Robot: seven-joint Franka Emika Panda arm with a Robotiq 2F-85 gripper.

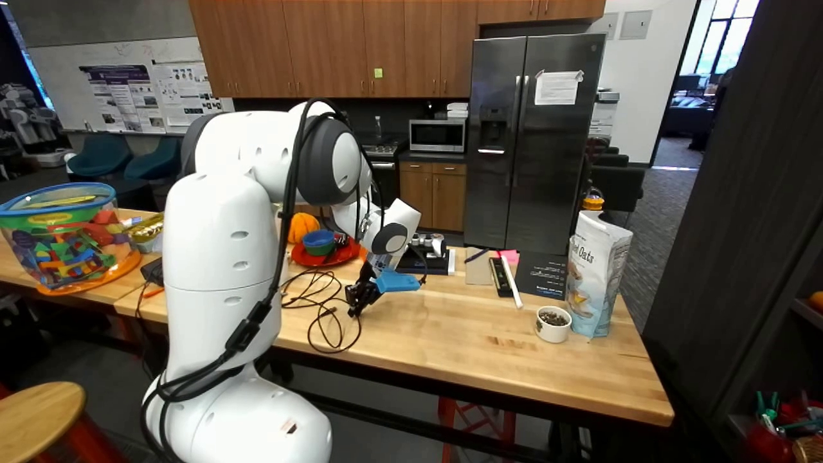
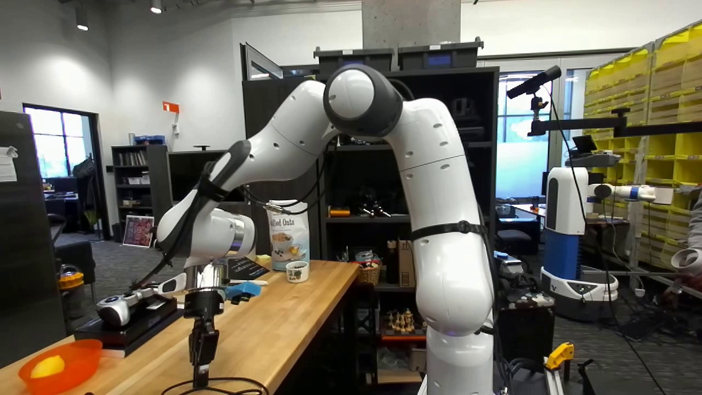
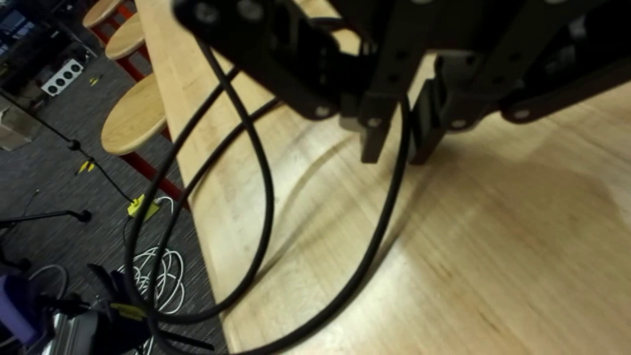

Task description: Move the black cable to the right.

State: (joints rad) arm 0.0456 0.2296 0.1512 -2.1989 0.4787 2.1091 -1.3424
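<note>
In the wrist view, the Robotiq gripper (image 3: 393,160) has its fingers narrowly parted, the black cable (image 3: 383,224) running between them with a gap on one side. In an exterior view, the cable lies in loose loops on the wooden table (image 1: 450,347), near the arm-side edge; a small white cup (image 1: 553,331) and an oats bag (image 1: 593,289) stand well apart from it. In an exterior view, the gripper points down at a cable loop; an orange bowl (image 2: 82,368) sits to one side.

In an exterior view you face the fridge (image 1: 540,161) past the arm (image 1: 222,244); in an exterior view, the shelf (image 2: 362,219). Both share arm and table (image 1: 450,341); your wrist view looks down, close over it.
</note>
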